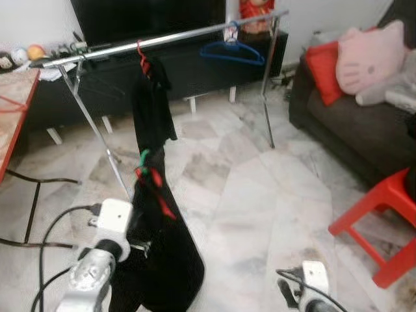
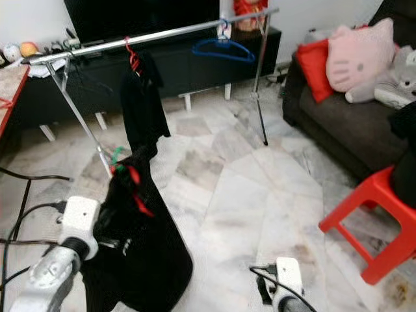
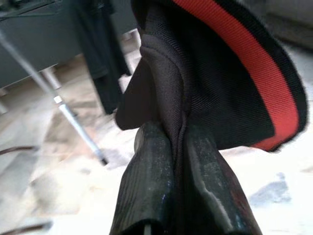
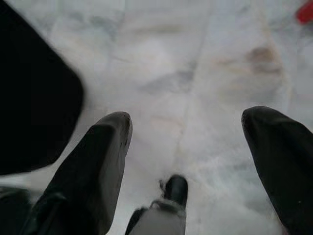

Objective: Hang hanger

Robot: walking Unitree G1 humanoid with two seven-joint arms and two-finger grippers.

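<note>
A black garment (image 1: 166, 260) on a green hanger (image 1: 155, 185) hangs low in front of me. My left gripper (image 3: 177, 134) is shut on its black fabric, which has a red stripe (image 3: 254, 63). The silver clothes rail (image 1: 175, 37) stands beyond it, higher up. On the rail hang another black garment (image 1: 153, 107) on a red hanger and an empty blue hanger (image 1: 232, 52). My right gripper (image 4: 188, 142) is open over bare floor, low at my right, with nothing between its fingers.
A dark sofa (image 1: 364, 130) with a red cushion (image 1: 323, 70) and a pink pillow (image 1: 370, 55) stands on the right. A red stool (image 1: 383, 214) is near my right side. A red-edged table (image 1: 13, 110) with dark metal legs stands left. A black TV cabinet (image 1: 195, 71) is behind the rail.
</note>
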